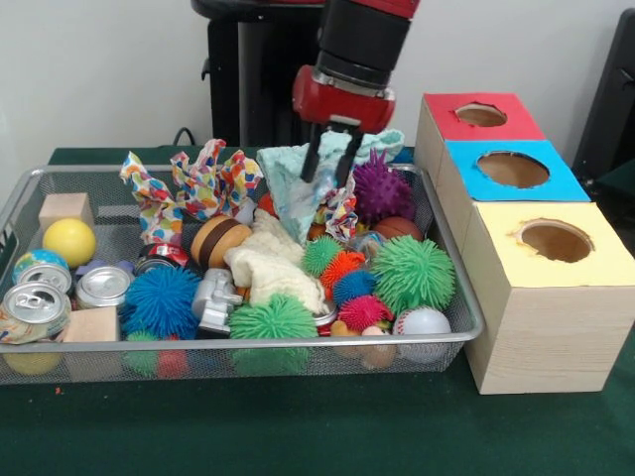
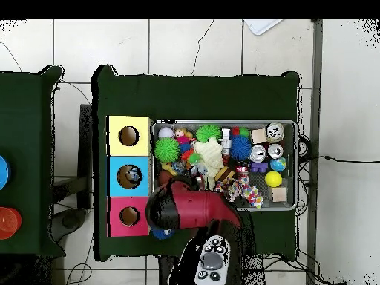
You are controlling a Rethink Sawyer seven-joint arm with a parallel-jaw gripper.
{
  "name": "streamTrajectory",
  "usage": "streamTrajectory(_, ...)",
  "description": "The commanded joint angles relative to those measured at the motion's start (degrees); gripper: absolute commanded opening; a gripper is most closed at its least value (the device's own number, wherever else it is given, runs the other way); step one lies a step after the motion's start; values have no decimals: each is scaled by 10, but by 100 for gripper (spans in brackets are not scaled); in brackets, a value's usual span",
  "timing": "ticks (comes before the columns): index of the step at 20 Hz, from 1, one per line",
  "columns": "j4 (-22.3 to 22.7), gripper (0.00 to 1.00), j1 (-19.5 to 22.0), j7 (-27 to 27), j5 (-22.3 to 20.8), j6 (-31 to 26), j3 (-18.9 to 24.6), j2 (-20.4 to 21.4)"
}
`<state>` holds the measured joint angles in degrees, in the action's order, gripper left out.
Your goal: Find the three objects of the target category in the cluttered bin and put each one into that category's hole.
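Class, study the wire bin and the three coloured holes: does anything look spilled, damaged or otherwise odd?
A blue object lies on the table behind the bin. One oddity: the yellow-topped hole has a ragged, chipped rim, unlike the cleaner blue-topped hole.

Bright even indoor light, soft shadows, mild blur.

bin [image 1: 466, 322] packed edge to edge with toys, red-topped hole [image 1: 481, 114] unobstructed, open table [image 1: 298, 426] in front
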<state>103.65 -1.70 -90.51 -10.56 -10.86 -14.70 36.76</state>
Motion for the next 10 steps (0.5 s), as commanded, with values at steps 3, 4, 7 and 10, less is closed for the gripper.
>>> streamTrajectory(3,21,0,-58,-163,79,-143,22,22)
streamTrajectory(4,21,0,-67,-162,86,-159,18,28)
streamTrajectory(7,19,0,-96,-165,105,-214,1,57)
streamTrajectory(10,5,0,-126,-171,123,-300,-17,96)
